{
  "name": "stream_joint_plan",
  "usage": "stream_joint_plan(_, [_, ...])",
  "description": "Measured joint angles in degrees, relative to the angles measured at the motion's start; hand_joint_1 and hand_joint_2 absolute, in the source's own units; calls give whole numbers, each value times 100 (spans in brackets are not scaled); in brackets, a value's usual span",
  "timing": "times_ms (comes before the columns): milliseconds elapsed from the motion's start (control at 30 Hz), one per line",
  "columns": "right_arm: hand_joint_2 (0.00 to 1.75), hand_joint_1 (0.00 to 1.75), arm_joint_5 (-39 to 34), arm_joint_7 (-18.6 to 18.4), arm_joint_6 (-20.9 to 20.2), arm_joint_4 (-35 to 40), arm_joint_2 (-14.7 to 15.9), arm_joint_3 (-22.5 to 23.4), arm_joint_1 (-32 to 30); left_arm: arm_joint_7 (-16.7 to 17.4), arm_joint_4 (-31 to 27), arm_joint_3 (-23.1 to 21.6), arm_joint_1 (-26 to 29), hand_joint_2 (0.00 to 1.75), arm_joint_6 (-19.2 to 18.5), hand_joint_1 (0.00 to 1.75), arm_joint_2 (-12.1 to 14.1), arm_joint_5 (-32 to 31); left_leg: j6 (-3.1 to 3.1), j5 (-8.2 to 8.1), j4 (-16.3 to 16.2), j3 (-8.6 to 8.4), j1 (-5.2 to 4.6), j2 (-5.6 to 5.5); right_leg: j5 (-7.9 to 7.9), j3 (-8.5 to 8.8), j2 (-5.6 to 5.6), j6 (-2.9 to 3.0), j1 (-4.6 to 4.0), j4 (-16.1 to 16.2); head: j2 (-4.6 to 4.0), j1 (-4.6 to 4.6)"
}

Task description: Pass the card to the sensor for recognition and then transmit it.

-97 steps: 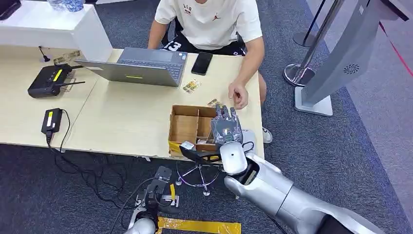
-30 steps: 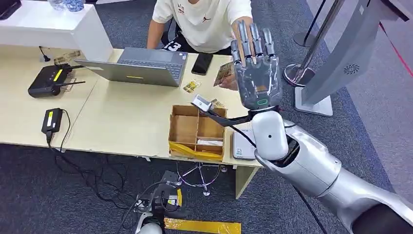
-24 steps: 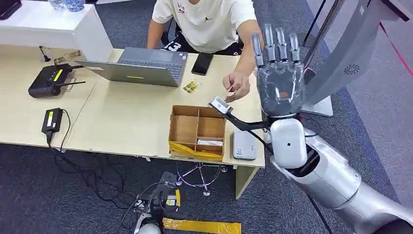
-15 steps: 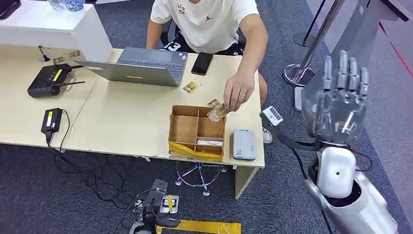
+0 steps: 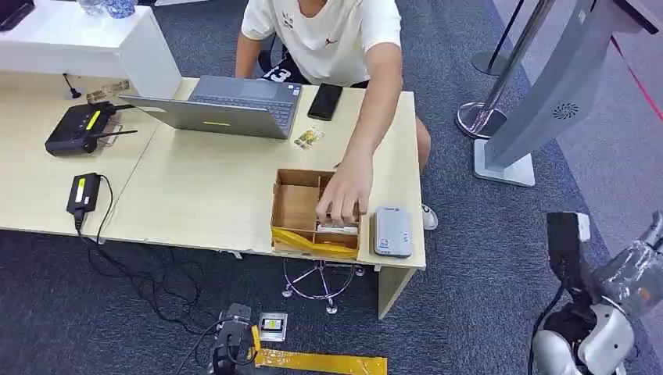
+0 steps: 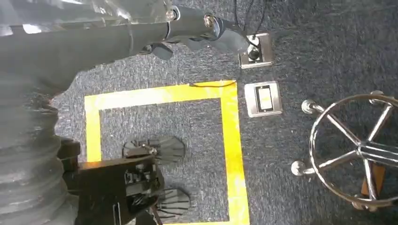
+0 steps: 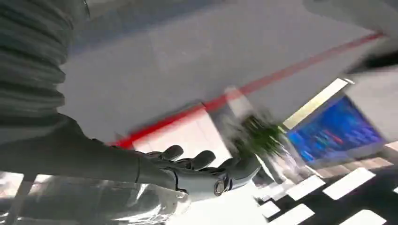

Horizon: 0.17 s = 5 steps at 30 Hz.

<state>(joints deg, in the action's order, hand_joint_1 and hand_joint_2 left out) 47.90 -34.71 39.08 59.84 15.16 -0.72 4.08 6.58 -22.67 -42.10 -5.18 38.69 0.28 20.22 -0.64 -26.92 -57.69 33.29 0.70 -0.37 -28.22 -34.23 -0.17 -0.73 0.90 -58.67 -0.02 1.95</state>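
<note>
Both hands' fingers hold nothing: right hand (image 7: 187,176) loosely spread, left hand (image 6: 206,35) slightly curled.

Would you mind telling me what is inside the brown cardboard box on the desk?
The cardboard box has dividers. The person's hand reaches into it over a pale card-like item; whatever lies beneath the hand is hidden.

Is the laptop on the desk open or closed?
Open: the laptop shows its keyboard in the head view, with the lid tilted back toward the camera.
</note>
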Motion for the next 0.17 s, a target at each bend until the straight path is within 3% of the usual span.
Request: stream_joint_plan(167, [175,0,-432,943,-2,-883,-684,700,-204,39,15,28,69,175,-2,0,11,88,-7,-5,2,1,1,6,-6,-7,5,6,-1,0,0,-2])
